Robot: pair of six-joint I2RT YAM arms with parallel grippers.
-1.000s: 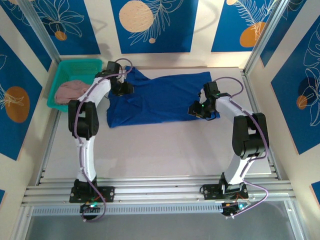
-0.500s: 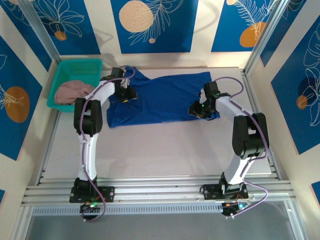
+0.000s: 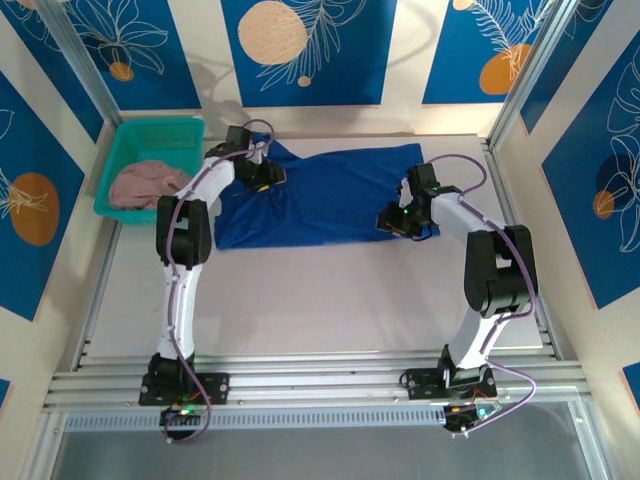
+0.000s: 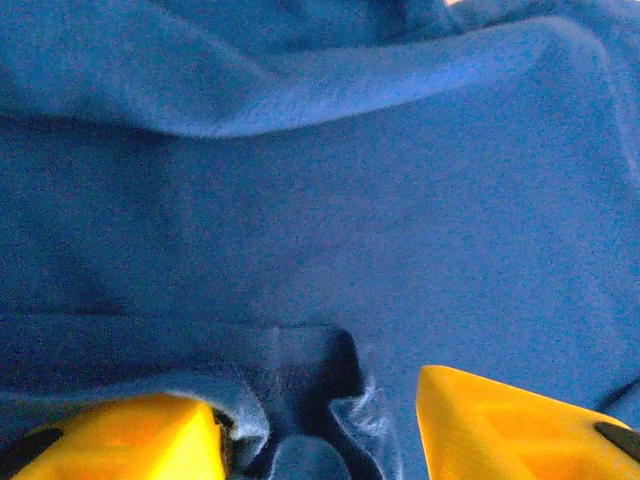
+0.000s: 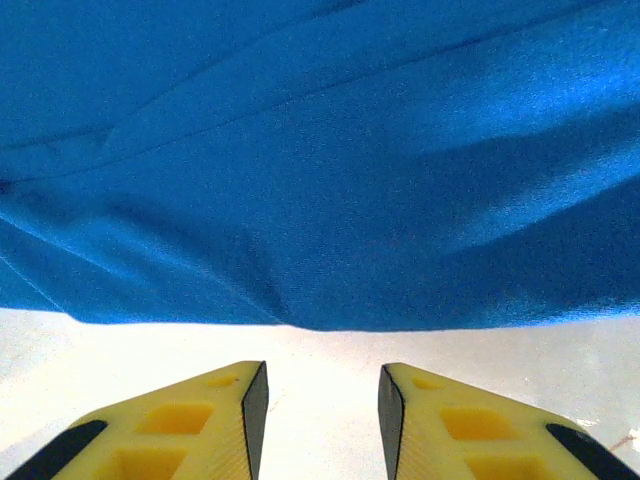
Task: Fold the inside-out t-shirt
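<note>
T-shirt (image 3: 330,195) lies across the far half of the worktop (image 3: 320,300), long axis left to right. It is mostly flat, with creases at its left end. It is already folded in half lengthwise, by my judgement.

Left hand (image 3: 264,176) sits on the cloth near the far left corner. Its wrist view shows the fingers (image 4: 110,435) apart, with a small pucker of blue cloth standing between them. The pucker lies against one finger and clear of the other. Nothing is clamped.

Right hand (image 3: 393,221) sits at the near right edge of the t-shirt. Its fingers (image 5: 180,420) are parted and empty, with bare worktop between them and the hem just beyond the tips.

Basket (image 3: 130,135) with a pink garment (image 3: 140,183) stands just left of the t-shirt.

Risks noted:
- Left hand may close on a thin pinch, or on the top layer alone. The cloth would then slip out, or the layers would part on lifting.
- Right hand is short of the hem. Closing where it stands would catch nothing, and driving forward flat could push the hem and ruck it.
- One hand gripping and the other missing would skew the fold.
- A wide left-side swing could drag cloth against the basket.
</note>
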